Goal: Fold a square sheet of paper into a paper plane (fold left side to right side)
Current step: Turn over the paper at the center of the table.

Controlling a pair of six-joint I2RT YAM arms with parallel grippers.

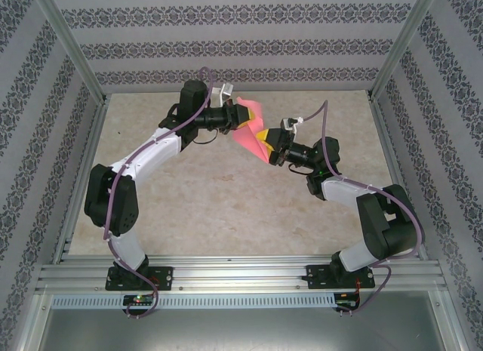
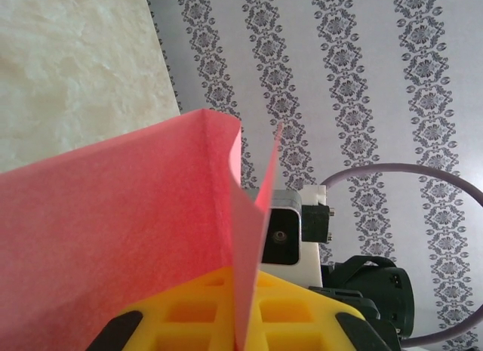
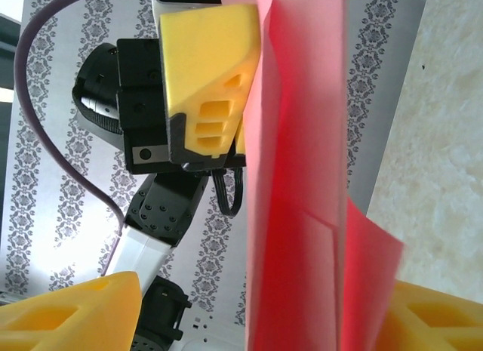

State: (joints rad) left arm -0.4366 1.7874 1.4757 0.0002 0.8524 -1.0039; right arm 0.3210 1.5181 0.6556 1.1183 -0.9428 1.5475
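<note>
The square sheet of paper (image 1: 246,126) is pink-red, folded and held up in the air above the table between both arms. My left gripper (image 1: 235,118) is shut on its upper edge; in the left wrist view the paper (image 2: 113,238) rises from between the yellow fingers (image 2: 302,309) of that gripper (image 2: 240,298). My right gripper (image 1: 264,144) meets the sheet from the right. In the right wrist view the paper (image 3: 302,177) hangs between its yellow fingers (image 3: 75,309), which stand apart, so the right gripper (image 3: 260,309) is open around it. The left gripper's finger (image 3: 207,64) shows above.
The beige table (image 1: 226,207) lies below both arms. Patterned walls (image 1: 226,49) and metal frame posts (image 1: 72,45) close in the back and sides. The right wrist's camera housing (image 2: 283,234) sits close behind the paper in the left wrist view.
</note>
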